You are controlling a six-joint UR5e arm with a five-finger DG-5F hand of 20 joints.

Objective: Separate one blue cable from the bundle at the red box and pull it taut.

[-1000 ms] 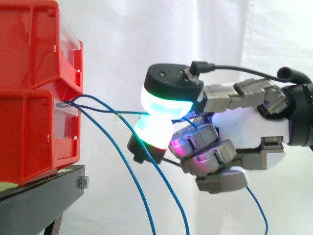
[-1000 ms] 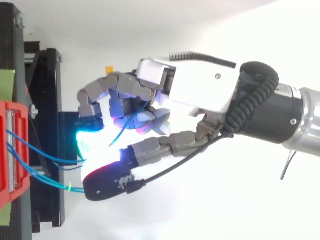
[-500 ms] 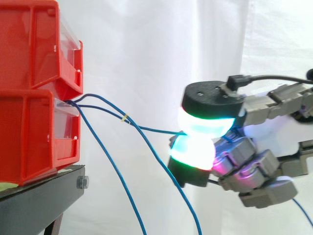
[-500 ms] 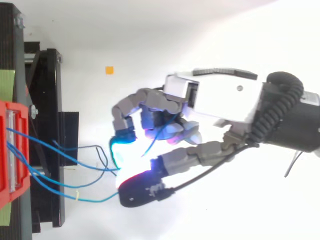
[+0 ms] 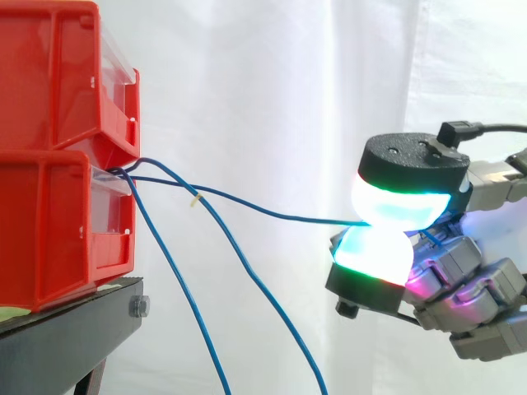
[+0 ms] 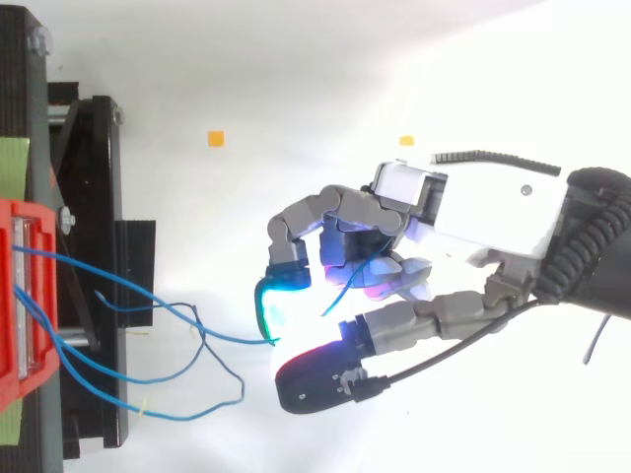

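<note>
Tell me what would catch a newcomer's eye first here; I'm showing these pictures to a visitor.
The hand at the right, its glowing pads pinching a blue cable, stands out first. That cable runs with a slight sag to the stacked red bins at the left, while other blue cables hang down from the same spot.

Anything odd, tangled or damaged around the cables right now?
Nothing damaged. The hand pinches one blue cable, which runs from the red bins with a slight sag, not fully taut. The other blue cables hang loose below it.
</note>
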